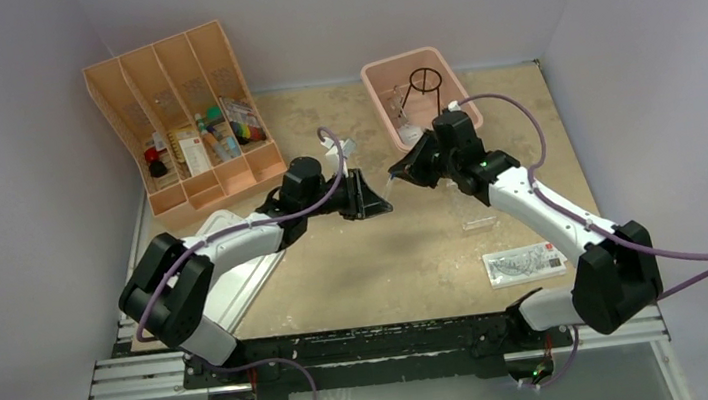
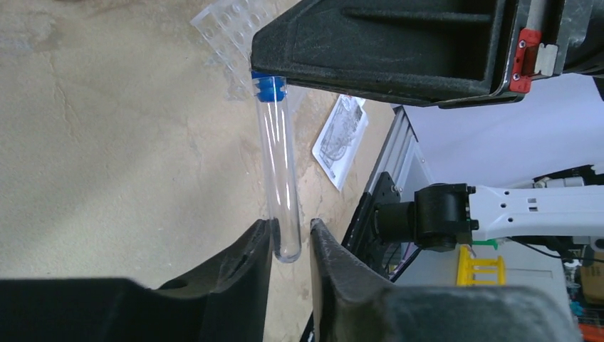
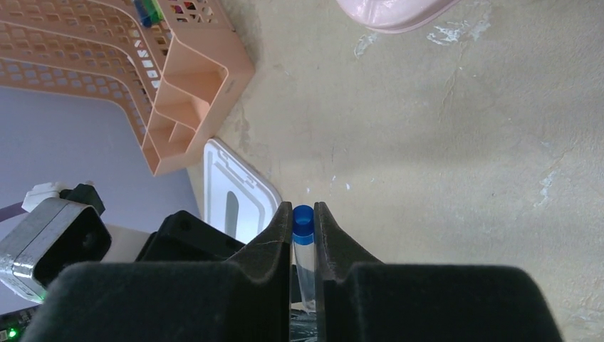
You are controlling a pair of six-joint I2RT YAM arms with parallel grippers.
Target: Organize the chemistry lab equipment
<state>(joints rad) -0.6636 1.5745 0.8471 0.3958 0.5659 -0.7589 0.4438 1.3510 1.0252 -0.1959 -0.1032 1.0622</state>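
Note:
The blue-capped test tube, a clear tube with a blue cap, hangs in the air between both arms over the table's middle. My right gripper (image 1: pixel 397 173) is shut on its blue end (image 3: pixel 303 217). In the left wrist view the tube (image 2: pixel 278 164) runs down from the right gripper's fingers (image 2: pixel 377 43) to my left gripper (image 2: pixel 290 229). The left jaws stand open around the tube's round end: the left finger touches it, the right finger stands a little apart. The black wire ring tripod (image 1: pixel 425 79) and a clear glass flask (image 1: pixel 410 131) are in the pink tub.
The orange divided tray (image 1: pixel 218 185) with small items stands at the back left. The pink tub (image 1: pixel 401 57) is at the back centre. A clear well rack (image 1: pixel 478 221) and a clear packet (image 1: pixel 525 262) lie at the right. A white lid (image 1: pixel 234 244) lies under the left arm.

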